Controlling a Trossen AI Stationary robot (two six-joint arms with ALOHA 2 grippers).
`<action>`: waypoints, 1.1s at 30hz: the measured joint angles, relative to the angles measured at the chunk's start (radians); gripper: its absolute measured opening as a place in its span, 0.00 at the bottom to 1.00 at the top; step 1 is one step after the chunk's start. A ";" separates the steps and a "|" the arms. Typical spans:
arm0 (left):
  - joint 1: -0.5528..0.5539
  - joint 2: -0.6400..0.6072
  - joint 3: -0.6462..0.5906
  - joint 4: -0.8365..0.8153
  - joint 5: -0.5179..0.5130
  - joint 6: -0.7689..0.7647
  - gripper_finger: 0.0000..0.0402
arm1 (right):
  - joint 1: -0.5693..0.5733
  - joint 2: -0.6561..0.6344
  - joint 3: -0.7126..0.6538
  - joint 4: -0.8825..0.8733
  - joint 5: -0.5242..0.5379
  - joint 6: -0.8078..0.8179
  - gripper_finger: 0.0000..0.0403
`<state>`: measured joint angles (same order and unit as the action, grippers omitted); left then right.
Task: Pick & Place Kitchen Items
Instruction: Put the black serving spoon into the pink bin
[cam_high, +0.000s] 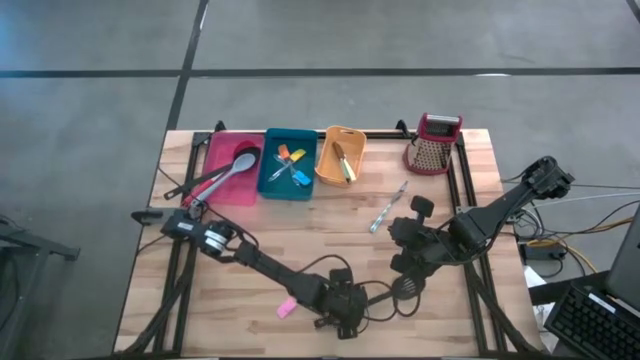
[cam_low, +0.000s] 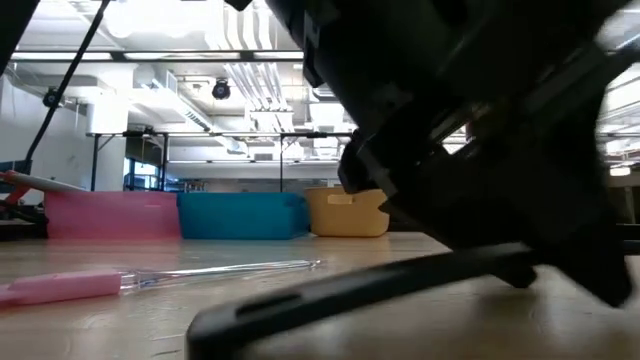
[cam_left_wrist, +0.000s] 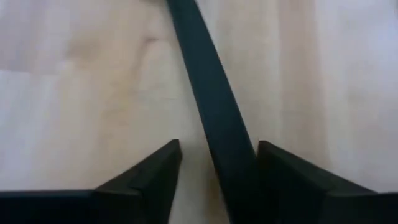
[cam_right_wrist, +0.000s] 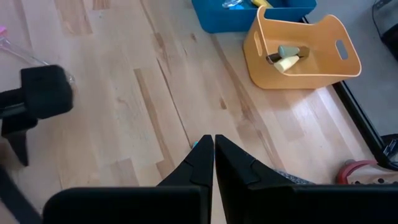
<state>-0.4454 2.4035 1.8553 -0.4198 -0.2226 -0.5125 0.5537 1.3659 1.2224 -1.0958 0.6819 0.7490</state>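
Observation:
A long black slotted spoon (cam_high: 404, 290) lies flat on the wooden table near its front edge. Its handle (cam_left_wrist: 211, 106) runs between the open fingers of my left gripper (cam_left_wrist: 219, 144), which is low over it and slants down. In the low view the same handle (cam_low: 350, 295) rests on the tabletop. A pink-headed tool (cam_high: 287, 308) lies just left of that gripper. A clear, blue-tipped tool (cam_high: 388, 208) lies at mid-table. My right gripper (cam_right_wrist: 213, 155) hangs shut above the table's right half, holding nothing. My left gripper has its fingers astride the black spoon's handle (cam_left_wrist: 227, 155), coming from above at a slant and lying across it. One finger (cam_left_wrist: 292, 180) stands right against the handle's side; whether it touches, I cannot tell. The handle lies on the table.
Along the far edge stand a pink bin (cam_high: 216, 172) with long utensils, a teal bin (cam_high: 270, 170) with small tools, an orange bin (cam_high: 355, 140) with tools, and a red-topped metal grater (cam_high: 433, 145). Bare wood lies between the bins and the arms.

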 joint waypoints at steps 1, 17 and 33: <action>0.003 0.000 -0.006 -0.003 -0.014 0.008 0.51 | 0.000 0.000 0.000 0.000 0.000 0.000 0.02; 0.036 -0.092 -0.017 -0.160 -0.108 0.285 0.21 | 0.001 0.000 -0.002 -0.008 0.016 0.000 0.02; 0.091 -0.722 -0.183 -0.837 -0.565 0.247 0.21 | 0.088 -0.016 -0.002 -0.015 0.484 0.043 0.02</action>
<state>-0.3539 1.6820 1.6725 -1.2567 -0.7875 -0.2655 0.6418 1.3499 1.2205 -1.1113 1.1660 0.7920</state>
